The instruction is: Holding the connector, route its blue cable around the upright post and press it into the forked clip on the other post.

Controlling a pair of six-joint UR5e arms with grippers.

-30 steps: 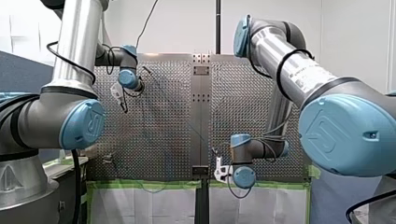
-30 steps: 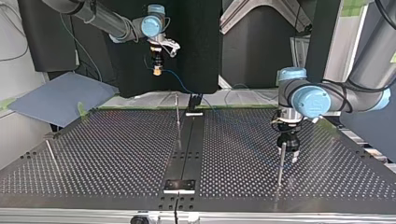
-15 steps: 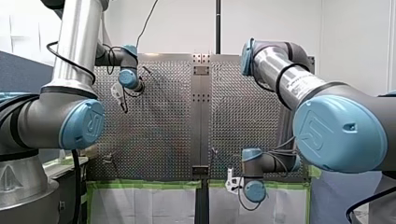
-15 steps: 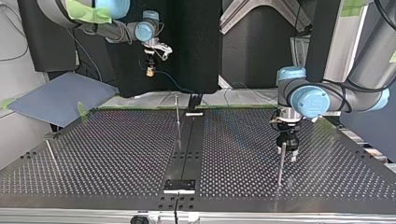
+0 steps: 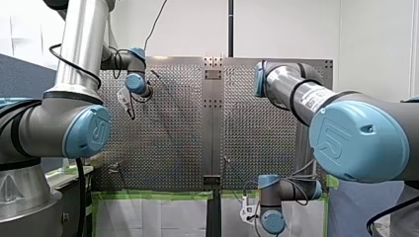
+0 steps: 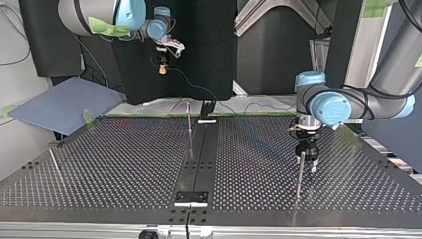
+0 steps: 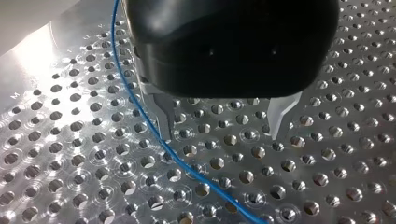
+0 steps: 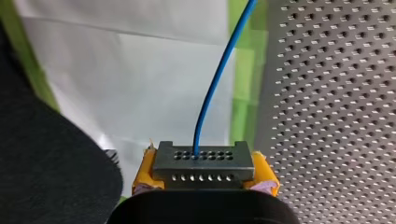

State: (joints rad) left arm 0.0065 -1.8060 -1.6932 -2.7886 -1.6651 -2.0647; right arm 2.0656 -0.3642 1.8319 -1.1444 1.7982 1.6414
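Observation:
My right gripper point(image 8: 204, 173) has its yellow pads shut on a dark grey connector point(image 8: 203, 160). The blue cable point(image 8: 218, 81) leaves the connector straight ahead. In the top view that gripper point(image 6: 162, 64) hangs high beyond the board's far edge, and the cable point(image 6: 195, 86) slopes down toward the board's middle. My left gripper point(image 7: 222, 128) stands open just above the perforated plate, with the cable point(image 7: 140, 107) running close past one metal finger point(image 7: 164, 119). In the top view it point(image 6: 307, 164) sits right behind a thin upright post point(image 6: 297, 178). Another thin post point(image 6: 189, 122) stands near the middle rail.
A third, leaning post point(image 6: 54, 165) stands at the top view's left. A black central rail point(image 6: 199, 159) splits the perforated board. Green tape point(image 5: 148, 195) and white sheeting edge the board's near side in the front view. A blue-grey pad point(image 6: 59, 104) lies off the board.
My right arm has carried the connector off the board's edge, downward in the front view and up and away in the top view. My left arm has not moved.

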